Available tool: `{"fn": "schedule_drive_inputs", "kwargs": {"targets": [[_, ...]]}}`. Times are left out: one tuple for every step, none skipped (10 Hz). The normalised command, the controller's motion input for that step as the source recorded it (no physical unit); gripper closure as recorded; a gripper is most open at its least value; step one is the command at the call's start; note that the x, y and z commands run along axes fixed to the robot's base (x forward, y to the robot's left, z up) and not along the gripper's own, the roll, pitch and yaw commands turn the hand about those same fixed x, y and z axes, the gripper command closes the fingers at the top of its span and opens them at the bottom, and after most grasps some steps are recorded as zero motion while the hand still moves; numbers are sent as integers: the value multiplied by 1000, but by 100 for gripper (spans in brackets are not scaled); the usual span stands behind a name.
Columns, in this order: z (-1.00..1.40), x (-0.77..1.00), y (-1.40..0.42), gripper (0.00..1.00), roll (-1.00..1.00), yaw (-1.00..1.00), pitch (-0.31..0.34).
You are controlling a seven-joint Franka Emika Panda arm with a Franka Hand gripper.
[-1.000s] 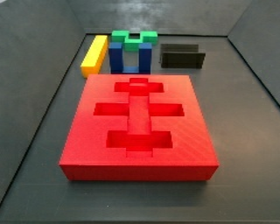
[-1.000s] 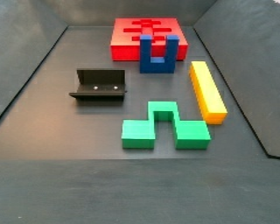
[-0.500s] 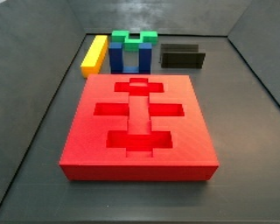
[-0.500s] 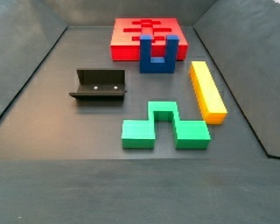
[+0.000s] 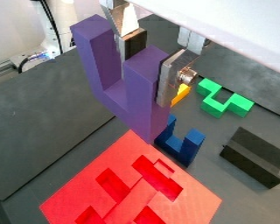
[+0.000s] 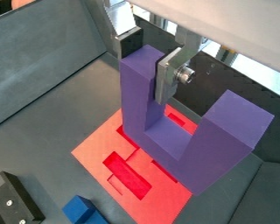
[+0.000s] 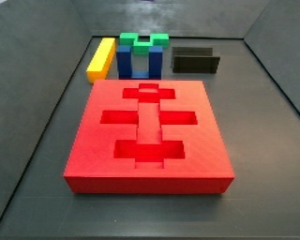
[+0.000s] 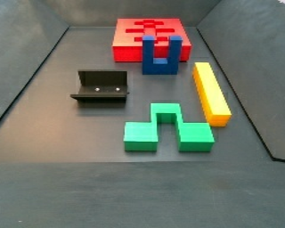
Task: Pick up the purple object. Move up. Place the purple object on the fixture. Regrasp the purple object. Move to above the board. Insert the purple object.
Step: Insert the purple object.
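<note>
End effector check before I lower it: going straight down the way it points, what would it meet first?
Probably the board. The end effector holds the purple object above it; height is unclear.

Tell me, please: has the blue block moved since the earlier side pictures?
No. In a side view the blue block stands against the board's near edge, beside the yellow bar, exactly as before. The gripper shows only in the wrist views.

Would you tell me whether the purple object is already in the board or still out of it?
Out. In both wrist views the gripper holds the purple object above the board, whose recesses are empty in both side views.
</note>
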Motion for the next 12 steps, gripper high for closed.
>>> {"fn": "schedule_drive_inputs", "kwargs": {"targets": [[-89,117,-80,100,0,0,0],[-174,209,-197,100,-14,0,-16],[-223,254,-277,100,-51,0,-27],[-243,200,-289,100,-43,0,-20],[-234,249,-323,100,-19,0,0],[-114,380,-386,100,0,0,0],[-89,420,-389,100,0,0,0],[-103,420,-400,100,0,0,0],[-114,369,-417,100,0,0,0],[-131,331,-371,100,0,0,-1],[0,231,0,100,34,0,6],[-89,54,-6,100,0,0,0]]}}
